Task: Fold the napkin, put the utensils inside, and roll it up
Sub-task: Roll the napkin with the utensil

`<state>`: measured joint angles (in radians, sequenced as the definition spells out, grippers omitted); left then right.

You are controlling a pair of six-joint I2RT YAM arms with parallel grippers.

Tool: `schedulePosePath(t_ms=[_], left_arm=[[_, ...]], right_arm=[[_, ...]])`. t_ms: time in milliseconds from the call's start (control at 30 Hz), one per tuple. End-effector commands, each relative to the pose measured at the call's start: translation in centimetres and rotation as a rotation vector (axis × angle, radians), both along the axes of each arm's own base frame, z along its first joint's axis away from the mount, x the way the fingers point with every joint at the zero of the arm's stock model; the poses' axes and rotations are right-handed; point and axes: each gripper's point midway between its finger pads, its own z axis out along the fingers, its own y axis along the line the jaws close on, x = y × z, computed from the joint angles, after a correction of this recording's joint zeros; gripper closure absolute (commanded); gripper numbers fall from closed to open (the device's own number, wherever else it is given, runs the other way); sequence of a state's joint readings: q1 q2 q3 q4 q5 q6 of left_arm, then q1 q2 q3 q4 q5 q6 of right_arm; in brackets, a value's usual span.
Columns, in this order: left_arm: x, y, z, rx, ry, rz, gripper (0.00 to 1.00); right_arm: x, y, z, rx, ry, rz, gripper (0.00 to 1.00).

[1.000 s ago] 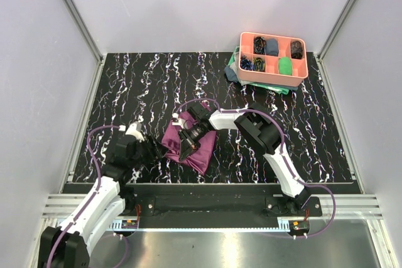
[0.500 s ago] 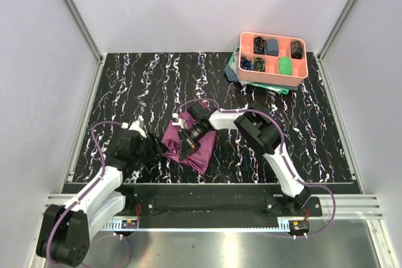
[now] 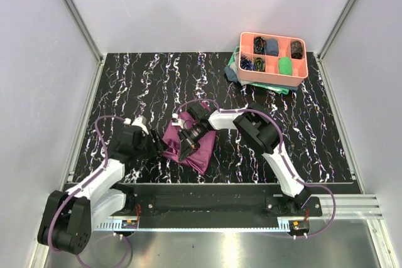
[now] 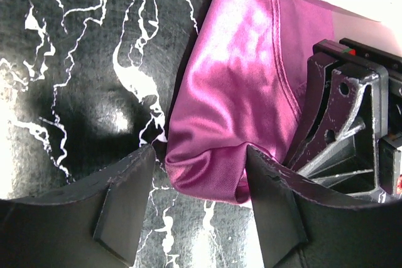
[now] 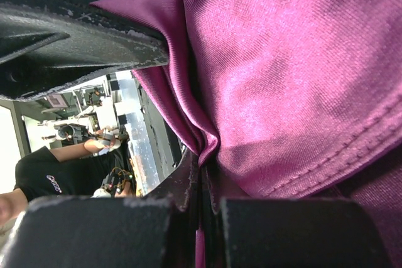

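Presently the right gripper (image 3: pixel 184 154) is clamped on a pinched fold of the napkin (image 3: pixel 205 149), apparently to steady it on the counter (image 3: pixel 301 136), while the left gripper (image 4: pixel 200 152) stands open, the cloth's rounded folded edge between its jaws, seemingly ready to grasp.

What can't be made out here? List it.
- Utensils: in no view; whether they lie inside the napkin is unclear.
- Napkin's middle, top view: covered by the right end effector.
- Pink tray contents, top view: too small.
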<state>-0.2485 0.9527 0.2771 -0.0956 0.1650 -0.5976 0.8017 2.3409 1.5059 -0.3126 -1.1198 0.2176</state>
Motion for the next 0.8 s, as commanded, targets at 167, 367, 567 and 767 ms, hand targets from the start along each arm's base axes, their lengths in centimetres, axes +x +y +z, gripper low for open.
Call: schedulePosePath(t_ms=[167, 367, 567, 767], left_arm=[[2.3, -0.3, 1.6, 0.018, -0.067, -0.024, 0.4], [2.3, -0.4, 1.5, 0.016, -0.064, -0.029, 0.58], [2.0, -0.3, 1.0, 0.021, -0.033, -0.029, 0.77], [1.2, -0.4, -0.1, 0.026, 0.044, -0.035, 1.0]], right_arm=[[0.5, 0.3, -0.6, 0.004, 0.013, 0.0, 1.0], [0.5, 0.4, -0.7, 0.009, 0.025, 0.005, 1.0], [0.7, 0.5, -0.2, 0.013, 0.015, 0.001, 1.0], [1.5, 0.6, 2.9, 0.04, -0.052, -0.022, 0.89]])
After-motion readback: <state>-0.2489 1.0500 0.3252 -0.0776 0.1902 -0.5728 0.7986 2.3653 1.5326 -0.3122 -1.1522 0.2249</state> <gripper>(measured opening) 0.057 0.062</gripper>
